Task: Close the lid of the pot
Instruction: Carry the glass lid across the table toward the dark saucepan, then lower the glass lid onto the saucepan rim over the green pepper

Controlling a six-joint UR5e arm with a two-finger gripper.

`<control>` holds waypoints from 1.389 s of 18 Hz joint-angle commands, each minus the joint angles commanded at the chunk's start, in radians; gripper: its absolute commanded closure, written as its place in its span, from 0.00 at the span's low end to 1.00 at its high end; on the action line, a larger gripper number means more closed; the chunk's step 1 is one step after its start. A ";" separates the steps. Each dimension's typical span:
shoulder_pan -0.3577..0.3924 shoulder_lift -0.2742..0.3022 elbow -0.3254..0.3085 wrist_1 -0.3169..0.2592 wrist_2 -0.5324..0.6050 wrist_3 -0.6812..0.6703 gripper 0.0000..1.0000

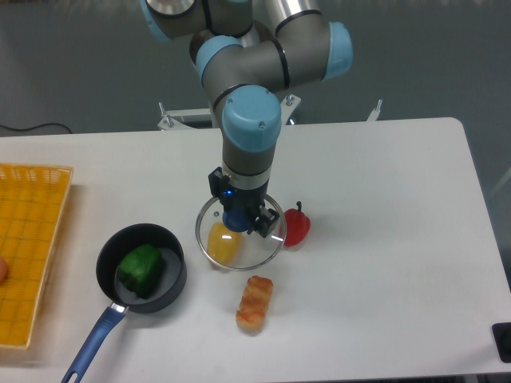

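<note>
The pot [172, 283], a dark round saucepan with a long blue handle [92, 345], sits at the front left of the table and has no lid on it. A green toy pepper [141, 270] lies inside it. The pot lid [255, 251], a clear glass disc with a metal rim, is to the right of the pot, near the table's middle. My gripper [239, 221] comes straight down onto the lid's centre and is shut on its blue knob [233, 219]. The lid is held well above the table.
A yellow toy [223, 243] shows through the lid's glass. A red toy pepper [298, 227] shows at the lid's right rim. A toasted bread-like toy [255, 303] lies in front of the lid. A yellow mesh basket [28, 247] is at the left edge.
</note>
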 joint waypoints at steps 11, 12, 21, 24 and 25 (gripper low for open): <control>-0.090 0.003 -0.008 0.002 0.012 -0.121 0.40; -0.107 0.002 -0.008 0.002 0.014 -0.123 0.40; -0.235 -0.072 0.055 0.000 0.057 -0.271 0.39; -0.258 -0.080 0.057 0.014 0.057 -0.287 0.40; -0.265 -0.081 0.057 0.015 0.055 -0.287 0.39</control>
